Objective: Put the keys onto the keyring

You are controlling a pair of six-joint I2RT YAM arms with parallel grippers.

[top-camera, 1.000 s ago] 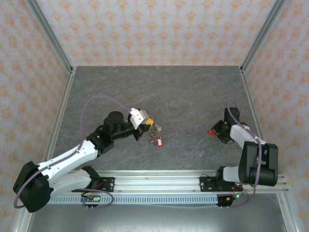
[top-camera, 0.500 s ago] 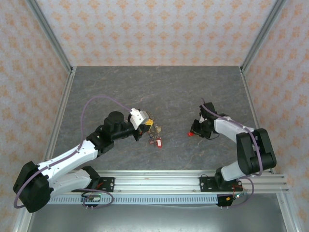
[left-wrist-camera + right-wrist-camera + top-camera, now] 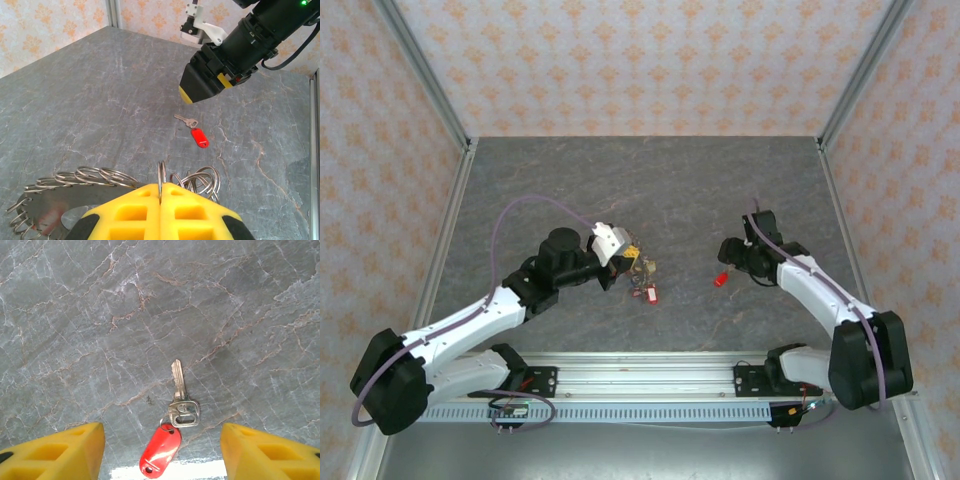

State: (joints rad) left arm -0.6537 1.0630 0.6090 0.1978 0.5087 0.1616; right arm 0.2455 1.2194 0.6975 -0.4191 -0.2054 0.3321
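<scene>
I saw the R gripper hang part open, holding nothing, just over the key on the table. Key lay b/w its fingers, blade pointing away, red tag nearest the cam. R arm was closer. L gripper pinched shut on the keyring, well apart.

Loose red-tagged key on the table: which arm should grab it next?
Right. The right hand hangs open over the red-tagged key, framed between its fingers; the left hand is shut on the keyring.
</scene>
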